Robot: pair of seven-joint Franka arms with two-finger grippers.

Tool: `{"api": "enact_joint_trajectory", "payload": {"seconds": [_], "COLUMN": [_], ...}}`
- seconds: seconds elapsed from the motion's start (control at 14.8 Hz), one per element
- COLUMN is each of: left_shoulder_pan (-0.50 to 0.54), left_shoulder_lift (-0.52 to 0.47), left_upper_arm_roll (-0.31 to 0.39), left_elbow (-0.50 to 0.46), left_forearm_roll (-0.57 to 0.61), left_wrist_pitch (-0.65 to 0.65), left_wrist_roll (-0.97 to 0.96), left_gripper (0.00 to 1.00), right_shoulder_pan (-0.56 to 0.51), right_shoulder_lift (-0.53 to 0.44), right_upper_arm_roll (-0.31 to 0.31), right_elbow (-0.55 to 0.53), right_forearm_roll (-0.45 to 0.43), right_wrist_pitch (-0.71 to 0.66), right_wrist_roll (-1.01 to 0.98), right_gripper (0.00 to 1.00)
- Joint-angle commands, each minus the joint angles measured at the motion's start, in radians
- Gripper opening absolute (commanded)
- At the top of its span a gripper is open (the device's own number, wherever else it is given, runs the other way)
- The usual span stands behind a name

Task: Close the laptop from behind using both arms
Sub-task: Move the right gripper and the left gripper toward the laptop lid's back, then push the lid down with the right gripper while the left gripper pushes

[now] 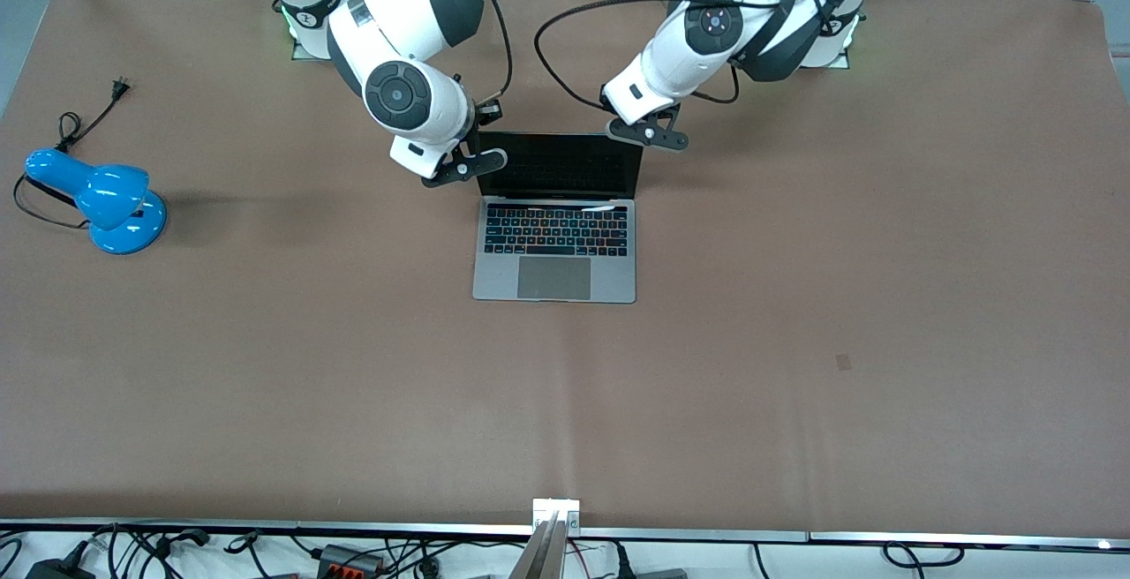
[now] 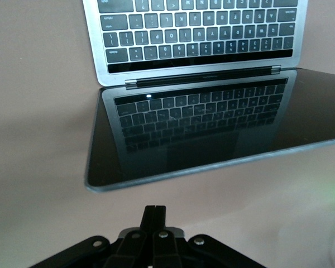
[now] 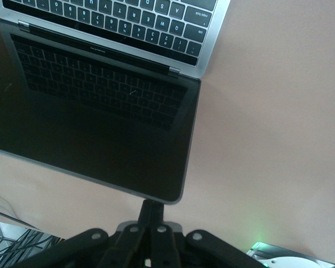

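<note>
At the open laptop lid's top corners, left gripper and right gripper, fingers pressed together, are positioned to push it down.

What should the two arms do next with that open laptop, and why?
Probably push the top edge of the screen toward the keyboard together. The laptop stands open, and the right gripper and left gripper, both shut, sit at the screen's two upper corners.

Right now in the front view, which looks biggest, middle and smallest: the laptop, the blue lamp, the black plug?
1. The laptop, biggest by far.
2. The blue lamp, clearly smaller.
3. The black plug, tiny.
</note>
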Motion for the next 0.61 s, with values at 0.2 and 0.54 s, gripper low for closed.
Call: {"api": "enact_joint_trajectory", "payload": {"seconds": [0.2,0.54], "left_shoulder_pan": [0.005,0.005], "left_shoulder_lift": [0.176,0.241], "left_upper_arm_roll": [0.077,0.112], "left_elbow": [0.13,0.203], "left_forearm_roll": [0.148,0.17], "left_wrist_pitch": [0.01,0.008], "left_wrist_roll": [-0.059,-0.061], "left_gripper": [0.0,0.0], "right_shoulder_pan": [-0.001,-0.017], "right_shoulder_lift": [0.028,0.049], "right_upper_arm_roll": [-0.005,-0.012], "right_elbow": [0.055,0.063], "right_forearm_roll": [0.01,0.005], "right_wrist_pitch": [0.015,0.08], "right_wrist_roll": [0.009,0.008], "right_gripper": [0.0,0.0]}}
